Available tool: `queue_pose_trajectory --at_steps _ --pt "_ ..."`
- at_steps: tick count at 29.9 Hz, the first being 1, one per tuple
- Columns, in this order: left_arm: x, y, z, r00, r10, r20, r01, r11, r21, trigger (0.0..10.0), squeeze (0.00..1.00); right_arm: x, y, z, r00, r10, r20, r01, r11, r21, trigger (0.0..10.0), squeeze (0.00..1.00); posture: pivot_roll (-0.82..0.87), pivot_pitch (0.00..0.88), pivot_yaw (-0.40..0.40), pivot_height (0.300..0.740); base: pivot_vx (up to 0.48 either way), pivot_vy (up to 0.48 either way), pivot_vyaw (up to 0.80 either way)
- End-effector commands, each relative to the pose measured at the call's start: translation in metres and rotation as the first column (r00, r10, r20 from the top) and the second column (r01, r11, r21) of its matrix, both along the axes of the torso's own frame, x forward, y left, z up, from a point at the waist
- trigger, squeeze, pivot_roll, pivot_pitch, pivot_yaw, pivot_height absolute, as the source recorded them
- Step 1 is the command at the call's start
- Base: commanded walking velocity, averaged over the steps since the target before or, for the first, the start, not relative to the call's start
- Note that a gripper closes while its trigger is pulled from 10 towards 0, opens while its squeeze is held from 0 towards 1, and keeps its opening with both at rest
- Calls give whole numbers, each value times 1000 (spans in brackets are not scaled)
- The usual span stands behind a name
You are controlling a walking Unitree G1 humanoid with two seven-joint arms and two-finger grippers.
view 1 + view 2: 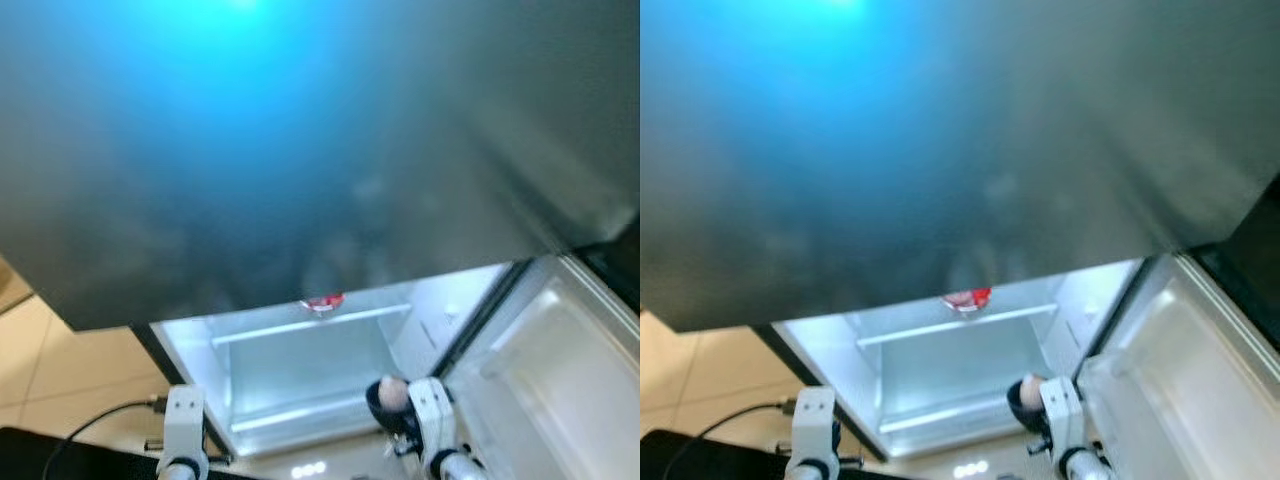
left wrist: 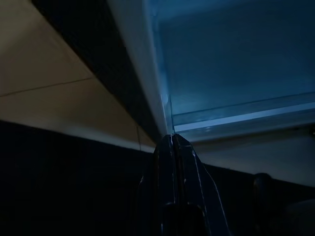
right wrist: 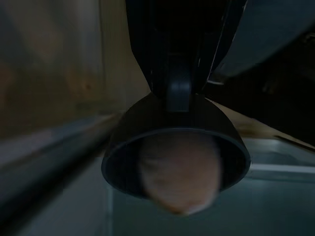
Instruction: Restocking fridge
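Note:
The lower fridge compartment (image 1: 300,375) stands open and lit, with a glass shelf (image 1: 310,325) across it. A small red item (image 1: 323,302) sits at the top of the opening, half hidden by the grey front above. My right gripper (image 3: 178,96) is shut on the rim of a dark bowl (image 3: 123,152) just in front of the compartment's right side. The bowl (image 1: 378,400) holds a pale pinkish rounded item (image 3: 179,174). At the fridge's left edge, low down, my left gripper (image 2: 172,140) is shut with nothing in it.
A large grey fridge front (image 1: 300,150) hangs over the upper part of the eye views. The open white door (image 1: 560,370) with its shelves stands to the right. Beige floor tiles (image 1: 40,360) and a black cable (image 1: 100,418) lie to the left.

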State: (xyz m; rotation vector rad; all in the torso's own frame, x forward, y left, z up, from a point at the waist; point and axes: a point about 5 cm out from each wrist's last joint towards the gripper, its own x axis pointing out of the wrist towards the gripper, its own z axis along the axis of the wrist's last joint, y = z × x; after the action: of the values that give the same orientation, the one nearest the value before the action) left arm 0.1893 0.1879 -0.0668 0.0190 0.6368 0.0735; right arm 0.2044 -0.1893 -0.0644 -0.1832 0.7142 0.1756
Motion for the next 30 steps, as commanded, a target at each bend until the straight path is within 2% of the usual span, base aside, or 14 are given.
queue_pose_trajectory --at_steps 1,21,29,30 --pt "-7 1 -3 1000 11 -15 -12 1000 -5 10000 0 -1 -8 1 1000 -20 5 20 1000 -11 10000 0 -102 118 -24 736 0 0 0" --pt "-8 2 -3 1000 -11 -15 11 1000 -13 10000 0 -1 -7 1 1000 -29 9 29 1000 3 10000 0 -102 126 -18 736 0 0 0" --pt "-12 1 -2 996 -85 21 85 996 6 10000 0 -2 -3 0 1000 -28 14 28 999 32 10000 0 -97 129 -19 736 0 0 0" --pt "-12 -2 0 992 -121 40 121 993 2 10000 0 -3 -3 0 1000 -27 13 27 999 36 10000 0 -95 129 -19 736 0 0 0"
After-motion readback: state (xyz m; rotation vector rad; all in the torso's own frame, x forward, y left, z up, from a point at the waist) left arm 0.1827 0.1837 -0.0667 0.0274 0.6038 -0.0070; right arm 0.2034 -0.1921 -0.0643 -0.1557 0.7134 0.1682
